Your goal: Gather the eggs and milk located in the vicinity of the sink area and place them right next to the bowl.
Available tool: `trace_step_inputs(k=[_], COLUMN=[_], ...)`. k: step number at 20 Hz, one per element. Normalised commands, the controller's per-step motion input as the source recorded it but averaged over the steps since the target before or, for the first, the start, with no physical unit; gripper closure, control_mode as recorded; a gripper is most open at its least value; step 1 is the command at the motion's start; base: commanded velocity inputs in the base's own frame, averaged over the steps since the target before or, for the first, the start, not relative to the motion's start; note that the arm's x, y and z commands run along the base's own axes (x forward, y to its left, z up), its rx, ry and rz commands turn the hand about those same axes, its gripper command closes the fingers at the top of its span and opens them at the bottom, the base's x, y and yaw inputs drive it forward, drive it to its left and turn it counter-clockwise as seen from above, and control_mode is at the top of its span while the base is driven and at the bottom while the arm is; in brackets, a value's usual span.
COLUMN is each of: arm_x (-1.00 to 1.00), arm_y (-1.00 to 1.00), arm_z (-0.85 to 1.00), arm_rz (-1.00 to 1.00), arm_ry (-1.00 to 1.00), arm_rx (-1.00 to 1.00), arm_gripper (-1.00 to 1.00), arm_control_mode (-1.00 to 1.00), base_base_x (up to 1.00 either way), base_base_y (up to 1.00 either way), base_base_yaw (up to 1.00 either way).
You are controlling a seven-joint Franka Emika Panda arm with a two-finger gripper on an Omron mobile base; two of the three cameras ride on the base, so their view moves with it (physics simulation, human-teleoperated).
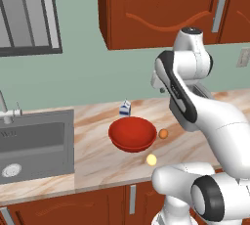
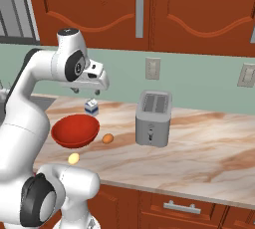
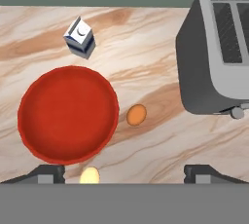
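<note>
- Claw (image 3: 124,173) hangs above the counter (image 3: 160,62) with its jaws spread wide and nothing between them; in the right base view the claw (image 2: 85,91) sits up in the air over the back of the counter.
- Bowl (image 3: 68,114), red and glossy, lies straight below the claw and toward its left finger tip, resting on the marble counter.
- Orange-brown egg (image 3: 136,114) rests on the counter just beside the bowl's rim, below the middle of the claw, between the bowl and the toaster (image 3: 219,47).
- Pale yellow egg (image 3: 90,175) sits close to the bowl's near edge, by the left finger tip at the bottom of the hand view; whether it touches the rim I cannot tell.
- Milk (image 3: 80,37), a small white and blue carton, stands upright beyond the bowl, on its wall side, near it but apart.
- Toaster, grey with two slots, stands to the claw's right, well apart from the bowl, with only the orange-brown egg in the gap.
- Sink (image 1: 34,143) lies far off to the claw's left, set into the counter, with a stretch of bare marble between it and the bowl.
- Wooden cabinets (image 2: 149,9) hang overhead behind the claw, and the robot's own arm (image 1: 195,111) crosses in front of the toaster in the left base view.
</note>
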Motion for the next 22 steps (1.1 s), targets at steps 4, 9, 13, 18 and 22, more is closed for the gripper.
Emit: trace_step_inputs(k=[4, 9, 13, 18, 22], arm_x=[0.00, 0.01, 0.00, 0.00, 0.00], arm_y=[0.00, 0.00, -0.05, -0.04, 0.00], arm_z=[-0.04, -0.06, -0.17, -0.18, -0.09], arm_rz=[-0.13, -0.25, -0.30, -0.28, -0.15], arm_ry=[0.00, 0.02, 0.06, 0.07, 0.04], arm_rx=[0.00, 0.00, 0.00, 0.00, 0.02], arm_gripper=[-1.00, -1.00, -1.00, -1.00, -1.00], arm_control_mode=[-1.00, -1.00, -1.00, -1.00, -1.00], base_base_x=[0.00, 0.00, 0.00, 0.00, 0.00], base_base_y=[0.00, 0.00, 0.00, 0.00, 0.00], base_base_yaw=[0.00, 0.00, 0.00, 0.00, 0.00])
